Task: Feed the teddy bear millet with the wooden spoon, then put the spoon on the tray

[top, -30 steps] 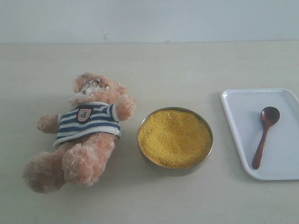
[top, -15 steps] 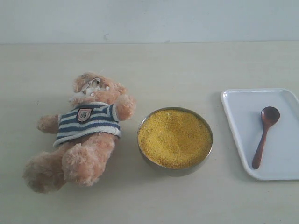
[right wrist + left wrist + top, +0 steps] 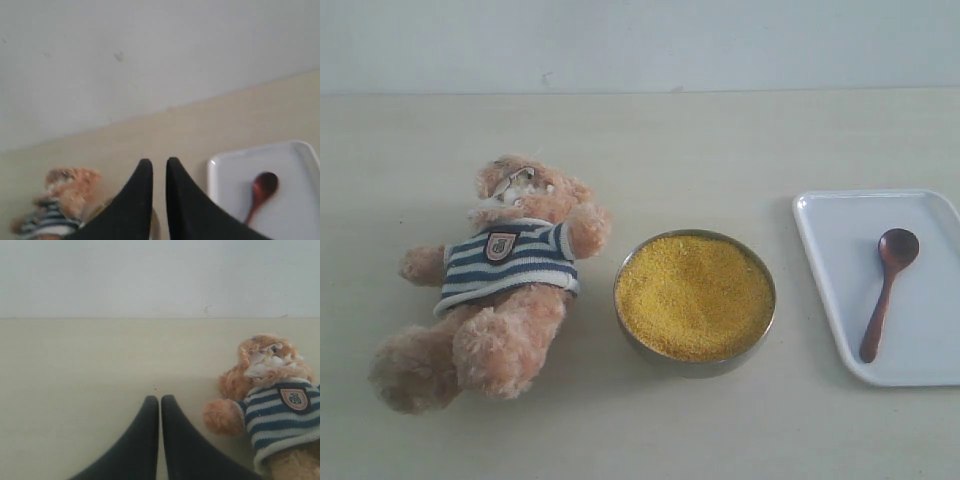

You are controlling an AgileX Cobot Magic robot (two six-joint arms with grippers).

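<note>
The teddy bear [image 3: 505, 280] lies on its back at the table's left in a striped shirt; the left wrist view shows it too [image 3: 272, 400]. A metal bowl [image 3: 695, 297] full of yellow millet [image 3: 693, 293] sits in the middle. At the right, the dark wooden spoon [image 3: 886, 290] lies on the white tray [image 3: 840, 260], also seen from the right wrist as spoon [image 3: 260, 192] and tray [image 3: 230, 175]. My left gripper [image 3: 160, 399] is shut and holds nothing, beside the bear's arm. My right gripper [image 3: 159, 162] is shut, empty, well away from the spoon. Neither gripper shows in the exterior view.
A pale wall [image 3: 640, 45] rises behind the beige table's far edge. The tray runs past the right border of the exterior view.
</note>
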